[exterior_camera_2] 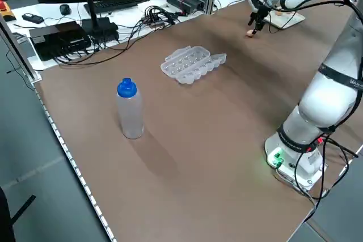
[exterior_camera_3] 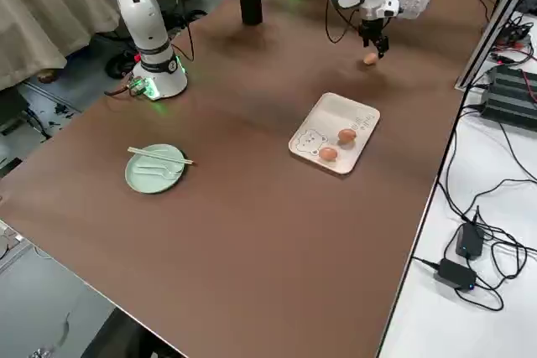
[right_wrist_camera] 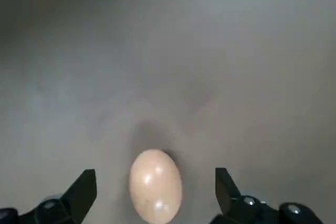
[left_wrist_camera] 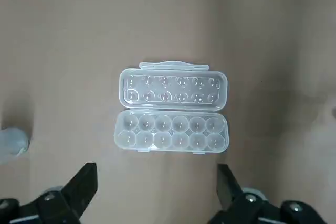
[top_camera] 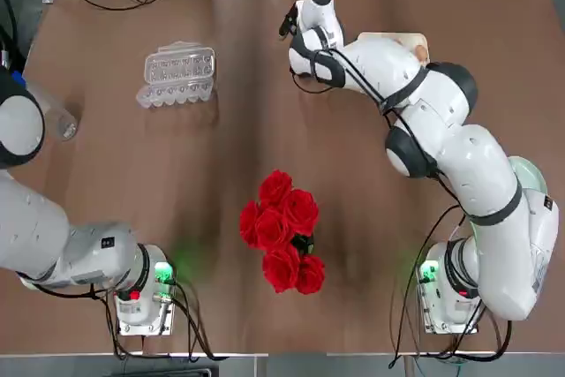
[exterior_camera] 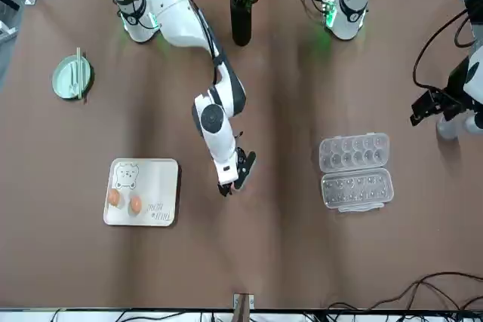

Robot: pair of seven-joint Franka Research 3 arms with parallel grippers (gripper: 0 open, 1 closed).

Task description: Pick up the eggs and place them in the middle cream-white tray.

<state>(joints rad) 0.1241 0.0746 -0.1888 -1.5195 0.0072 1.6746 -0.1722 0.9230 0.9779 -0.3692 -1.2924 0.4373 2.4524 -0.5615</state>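
The white right arm stretches far out over the brown counter (exterior_camera: 302, 246), its black two-finger right claw (exterior_camera: 235, 175) pointing down, fingers spread wide. The left arm is drawn back, its left claw (left_wrist_camera: 157, 192) gaping wide above the counter.

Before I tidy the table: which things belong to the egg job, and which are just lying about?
Job: two eggs on the cream tray; loose egg under the open right end effector.
Lying about: empty egg carton, roses, green plate, bottle.
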